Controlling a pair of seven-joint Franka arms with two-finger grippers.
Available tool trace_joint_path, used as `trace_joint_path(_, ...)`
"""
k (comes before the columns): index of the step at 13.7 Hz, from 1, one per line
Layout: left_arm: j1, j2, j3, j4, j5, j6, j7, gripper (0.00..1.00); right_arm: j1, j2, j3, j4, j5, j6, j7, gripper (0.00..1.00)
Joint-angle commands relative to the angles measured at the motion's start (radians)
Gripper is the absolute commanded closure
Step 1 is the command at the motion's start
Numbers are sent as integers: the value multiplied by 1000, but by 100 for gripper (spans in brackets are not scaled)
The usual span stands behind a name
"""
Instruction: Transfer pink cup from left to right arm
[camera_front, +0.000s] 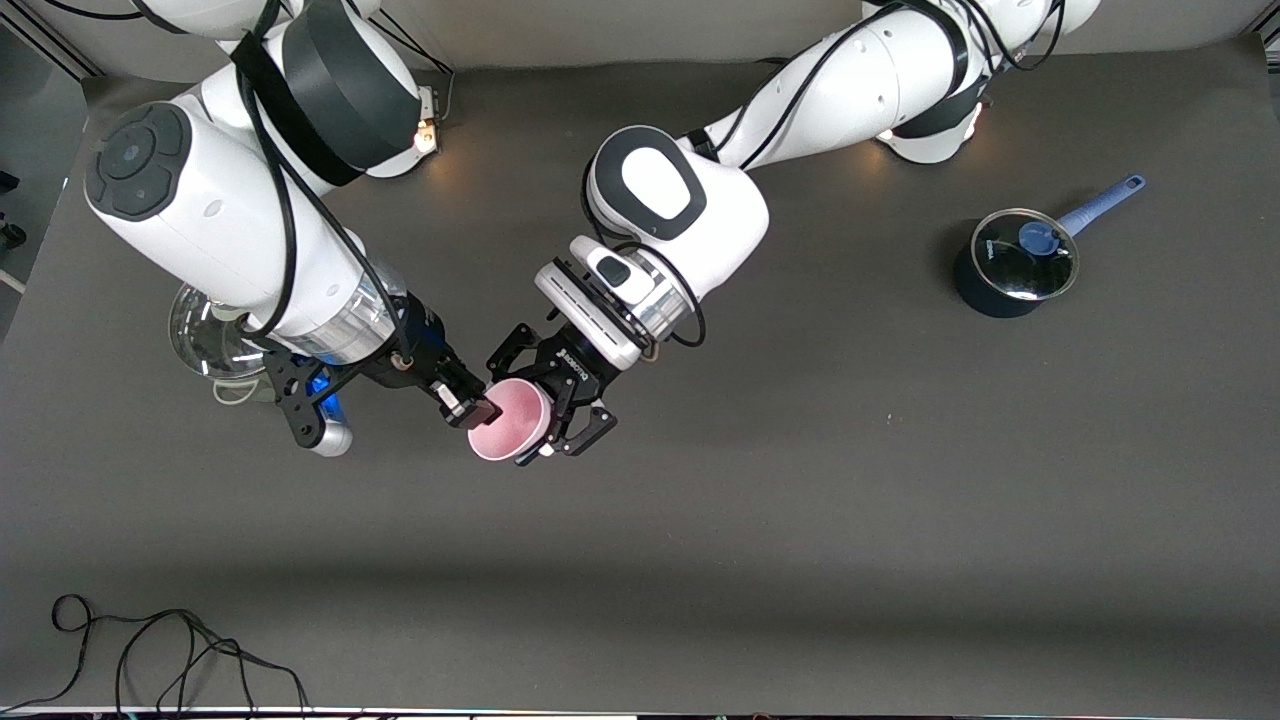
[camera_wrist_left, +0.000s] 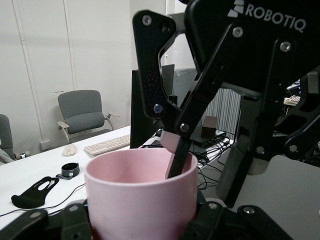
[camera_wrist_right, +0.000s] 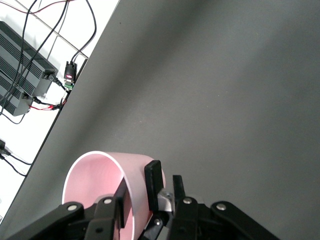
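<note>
Pink cup (camera_front: 512, 420) was held roughly upright in the air at centre frame over the counter (camera_front: 800, 500), clenched in the left gripper (camera_front: 560, 415). The right gripper (camera_front: 470, 405) was set at its rim, jaws straddling the wall (camera_wrist_right: 135, 185); contact could not be told.

small pale-pink plastic cup (camera_front: 512, 420): just 1
dark blue saucepan with glass lid and blue handle (camera_front: 1015, 265): 1
clear glass bowl-ish thing (camera_front: 205, 335): 1
loose black cable (camera_front: 160, 655): 1
white robot arms: 2
</note>
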Motion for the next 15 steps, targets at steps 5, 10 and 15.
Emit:
trace_joint_path(5, -19, -16, 19, 9, 5, 24, -25, 100, 10, 15, 0, 55, -39, -51, 3, 69)
trace_joint_path(10, -45, -29, 126, 7, 45, 23, -111, 0, 10, 12, -2, 57, -42, -56, 3, 100)
trace_joint_path(15, -47, -31, 146, 6, 59, 23, -130, 0, 13, 11, 6, 57, -68, -57, 3, 100)
